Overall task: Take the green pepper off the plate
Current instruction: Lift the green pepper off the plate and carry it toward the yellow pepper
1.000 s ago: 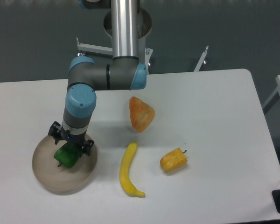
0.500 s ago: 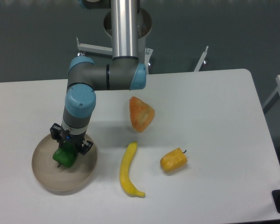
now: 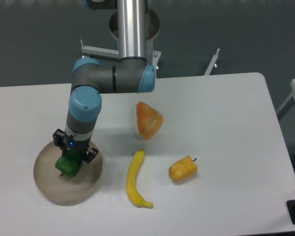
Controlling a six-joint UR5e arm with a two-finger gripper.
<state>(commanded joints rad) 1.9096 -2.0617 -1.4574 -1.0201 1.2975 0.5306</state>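
The robot's gripper (image 3: 70,158) reaches down over the plate (image 3: 50,188) at the left of the white table (image 3: 226,123), its jaws clamped on the green pepper (image 3: 68,166), which sits over the dish's middle. Nearby lie a yellow banana (image 3: 134,181), a yellow-orange pepper (image 3: 182,168) and an orange wedge-shaped fruit (image 3: 148,119).

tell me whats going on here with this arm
The arm's gripper is down over the plate at the table's left, apparently closed around the green pepper. The pepper looks low over the plate; whether it is lifted is unclear. A banana, a yellow-orange pepper and an orange fruit piece lie untouched on the table.
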